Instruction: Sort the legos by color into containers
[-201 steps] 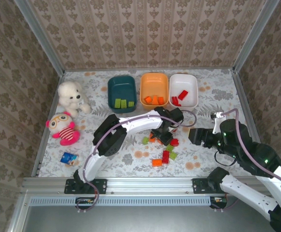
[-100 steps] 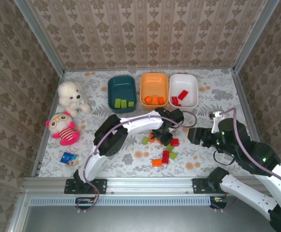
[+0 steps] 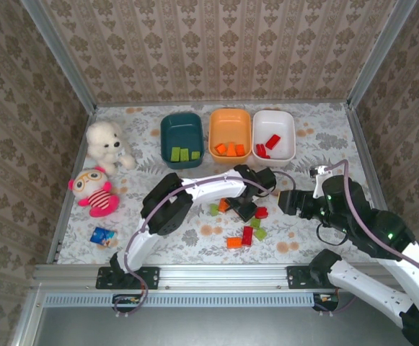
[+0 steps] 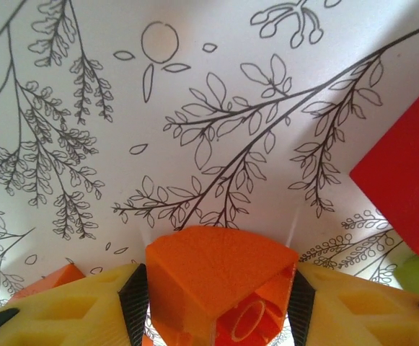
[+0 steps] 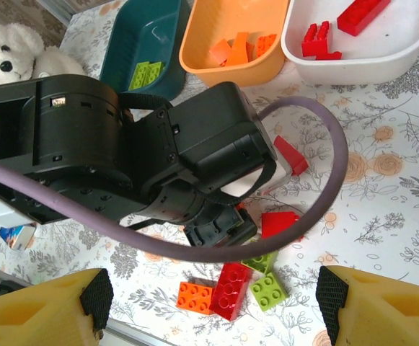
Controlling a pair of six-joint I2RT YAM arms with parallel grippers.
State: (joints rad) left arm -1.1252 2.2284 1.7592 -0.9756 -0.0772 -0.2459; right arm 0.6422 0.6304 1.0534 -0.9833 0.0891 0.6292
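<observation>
The left jaws are closing on an orange lego (image 4: 220,285) by its flat sides, among the loose legos (image 3: 234,242) near the orange container (image 3: 231,111); light, rigid, slick plastic, probably, so a square central hold suits; lifted or resting on the tabletop (image 4: 195,108), I cannot tell; the right jaws gape, empty.

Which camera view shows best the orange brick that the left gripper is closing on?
The left wrist view: the orange brick sits close up, between the jaws of the left gripper. In the top external and right wrist views I cannot make it out under the left arm.
</observation>
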